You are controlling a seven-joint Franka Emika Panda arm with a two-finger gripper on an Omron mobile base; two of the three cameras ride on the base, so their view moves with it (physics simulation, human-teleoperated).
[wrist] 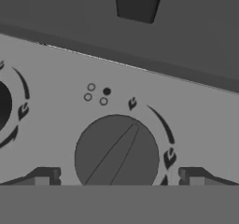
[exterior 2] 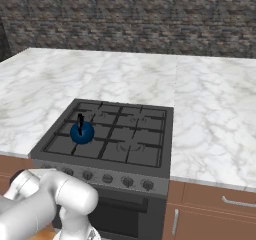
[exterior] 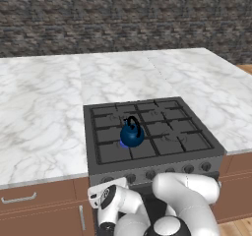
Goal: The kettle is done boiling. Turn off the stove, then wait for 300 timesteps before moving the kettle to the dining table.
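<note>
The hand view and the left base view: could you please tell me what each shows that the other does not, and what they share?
Hand view: one knob up close, flame marks around it, the open gripper straddling it. Left base view: the kettle on the stove grates, the marble counter, the brick wall. Shared: the stove's front knob panel.

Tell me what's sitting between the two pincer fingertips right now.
A round stove knob sits between the pincer fingertips, centred in the open pincer, as the hand view shows.
</note>
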